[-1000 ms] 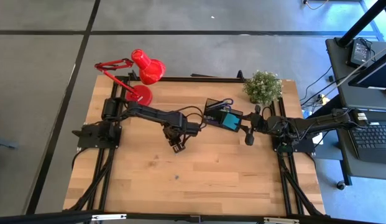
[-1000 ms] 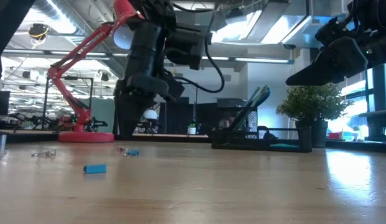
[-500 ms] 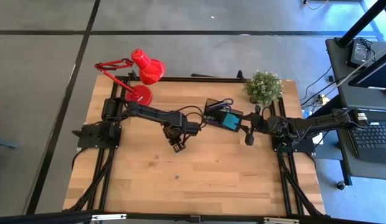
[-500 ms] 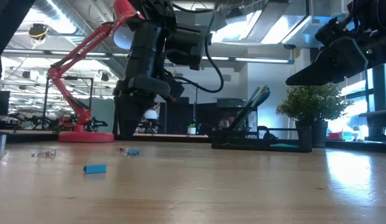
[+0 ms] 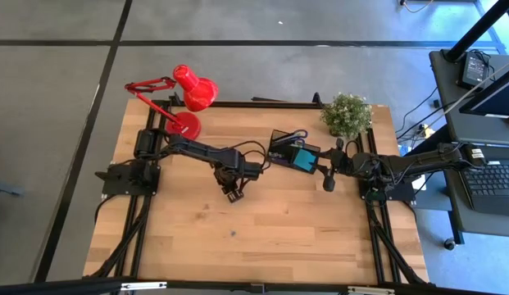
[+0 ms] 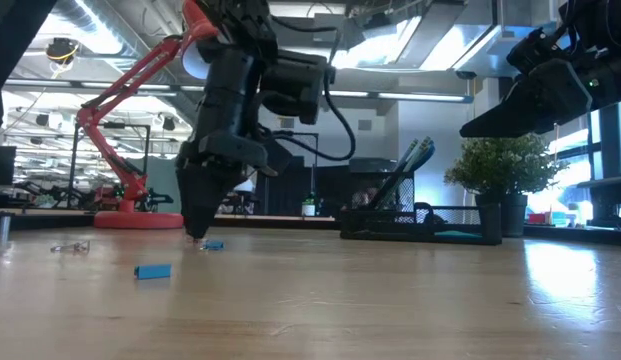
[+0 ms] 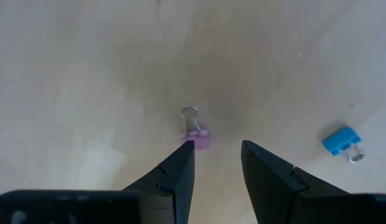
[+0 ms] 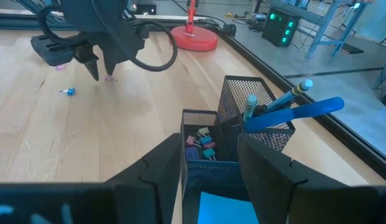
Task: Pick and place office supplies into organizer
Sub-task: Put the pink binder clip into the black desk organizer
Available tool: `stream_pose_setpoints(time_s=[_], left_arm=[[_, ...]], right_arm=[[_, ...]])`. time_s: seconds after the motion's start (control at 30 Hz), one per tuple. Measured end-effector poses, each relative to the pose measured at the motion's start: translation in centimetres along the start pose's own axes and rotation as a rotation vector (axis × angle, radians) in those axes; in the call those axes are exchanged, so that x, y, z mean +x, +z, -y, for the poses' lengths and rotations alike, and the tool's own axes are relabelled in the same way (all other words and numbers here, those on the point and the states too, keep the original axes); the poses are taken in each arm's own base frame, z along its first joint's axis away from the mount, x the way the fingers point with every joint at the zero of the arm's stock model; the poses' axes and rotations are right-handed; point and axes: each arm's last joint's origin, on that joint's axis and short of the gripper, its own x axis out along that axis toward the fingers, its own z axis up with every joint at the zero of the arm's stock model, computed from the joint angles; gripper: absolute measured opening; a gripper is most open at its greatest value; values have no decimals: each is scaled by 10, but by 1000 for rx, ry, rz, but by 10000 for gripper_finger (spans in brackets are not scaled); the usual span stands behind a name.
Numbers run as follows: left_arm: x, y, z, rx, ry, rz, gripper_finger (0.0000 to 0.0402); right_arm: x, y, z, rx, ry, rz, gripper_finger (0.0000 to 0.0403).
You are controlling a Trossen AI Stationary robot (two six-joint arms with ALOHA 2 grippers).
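The left hand [image 7: 216,158] points straight down at the wooden desk [image 5: 262,229], its two dark wedge-shaped fingers parted by a narrow gap and holding nothing. A small pink binder clip [image 7: 196,134] lies flat on the desk just beyond the fingertips, in line with the gap; its wire loop points away from the hand, so its long axis runs along the hand's line of sight. A blue binder clip [image 7: 340,140] lies well apart to one side, wire loop toward the camera edge. Bare plank surface surrounds both clips on all sides. The organizer [image 8: 227,134], black wire mesh with upright compartments, stands near the desk's far edge between the two arms; it contains pens, a blue-handled item, small clips and a teal pad. The right hand [image 8: 208,165] hovers above the organizer, fingers moderately parted, empty.
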Motion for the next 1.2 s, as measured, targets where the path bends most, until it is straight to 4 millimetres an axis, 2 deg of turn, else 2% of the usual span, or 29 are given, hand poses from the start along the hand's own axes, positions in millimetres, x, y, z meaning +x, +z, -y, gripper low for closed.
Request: stream_pose_setpoints(time_s=[1.2], left_arm=[[4, 1, -5, -57, 53, 21, 125]], right_arm=[[0, 0, 0, 0, 0, 0, 162]])
